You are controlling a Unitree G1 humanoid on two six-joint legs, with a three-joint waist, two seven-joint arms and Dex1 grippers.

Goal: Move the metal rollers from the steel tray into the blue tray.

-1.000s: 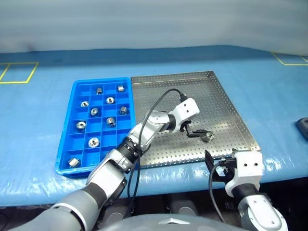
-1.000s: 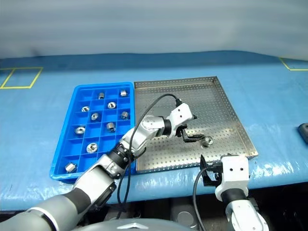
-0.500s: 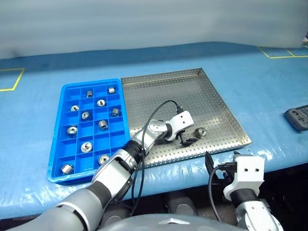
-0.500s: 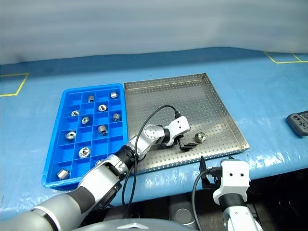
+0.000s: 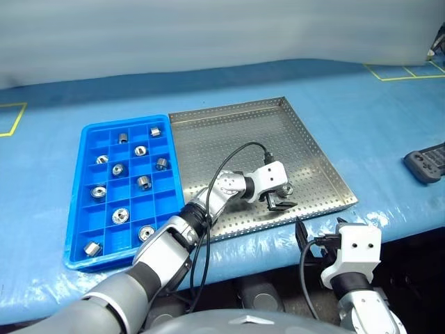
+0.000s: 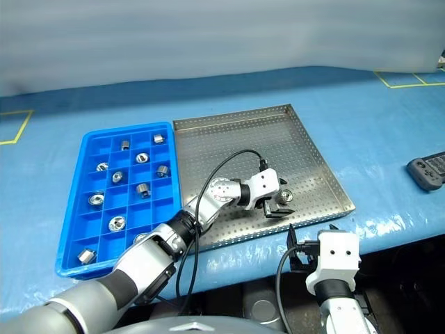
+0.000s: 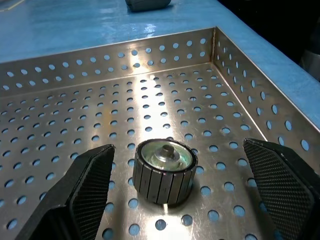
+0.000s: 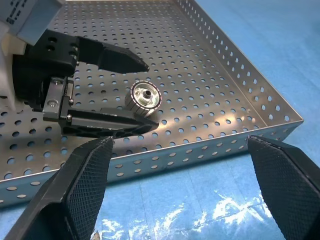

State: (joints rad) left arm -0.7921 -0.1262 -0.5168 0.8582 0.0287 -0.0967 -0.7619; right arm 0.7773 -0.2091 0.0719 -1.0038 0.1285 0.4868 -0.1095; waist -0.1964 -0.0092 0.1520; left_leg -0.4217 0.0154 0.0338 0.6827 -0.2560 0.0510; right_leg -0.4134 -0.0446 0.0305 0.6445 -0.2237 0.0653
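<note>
Now lowered astride the roller (image 7: 164, 170) at lower right of the tray (image 5: 229, 122): left gripper (image 5: 279, 197) spread, empty. Probably hard, slick, rolls; pinch ribbed sides.

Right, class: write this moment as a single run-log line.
left hand: open, straddling last roller | steel tray: one roller left | right hand: open, idle
</note>
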